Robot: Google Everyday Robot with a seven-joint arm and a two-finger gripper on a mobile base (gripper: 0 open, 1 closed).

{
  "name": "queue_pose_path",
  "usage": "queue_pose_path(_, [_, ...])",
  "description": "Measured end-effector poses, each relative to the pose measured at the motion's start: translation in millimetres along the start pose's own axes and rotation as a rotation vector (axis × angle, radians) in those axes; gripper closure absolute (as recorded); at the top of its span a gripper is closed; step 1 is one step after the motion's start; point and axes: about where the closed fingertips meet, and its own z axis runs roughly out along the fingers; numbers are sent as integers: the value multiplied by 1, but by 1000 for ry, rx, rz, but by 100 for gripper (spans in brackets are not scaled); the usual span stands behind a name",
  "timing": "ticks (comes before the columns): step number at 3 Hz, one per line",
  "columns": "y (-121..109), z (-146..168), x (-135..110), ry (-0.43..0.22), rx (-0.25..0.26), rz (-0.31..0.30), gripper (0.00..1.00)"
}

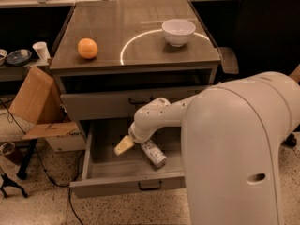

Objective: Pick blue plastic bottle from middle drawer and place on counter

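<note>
We see the gripper down inside the middle drawer, low over the drawer floor, left of centre. It's pale yellowish, tip pointing down-left. Jaw state: can't tell from this view. It isn't holding anything we can make out.

The blue plastic bottle lies on its side on the drawer floor, approx mid drawer, just right of the gripper. It sits at an angle, one end twd the back-left near the wrist, the other twd the front-right. Whether the gripper touches it, we can't tell. Cap end not clear.

The middle drawer is pulled well out, w/ low front panel and a small dark handle at centre front. Above it the upper drawer, taller front, sits out only a little.

The arm comes in from the right, white, passing in front of the upper drawer and bending down into the middle one. The robot body fills the lower right of the view and hides the drawer's right side.

The counter is glossy grey-brown w/ a thin white arc on it. On it: an orange at the left and a white bowl at the back-right, sitting on the arc. The two are well apart.

Left of the cabinet: a cardboard box leaning on the floor, and a white cup on a lower shelf.
</note>
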Motion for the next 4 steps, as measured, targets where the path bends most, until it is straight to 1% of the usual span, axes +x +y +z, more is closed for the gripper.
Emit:
queue_pose_path(1, [-23,16,4,-9,34,0,0])
queue_pose_path(2, [-55,40,18,-16,58,53,0])
queue_pose_path(3, [-77,64,30,-2,73,98,0])
queue_pose_path(4, [-91,83,39,10,61,133,0])
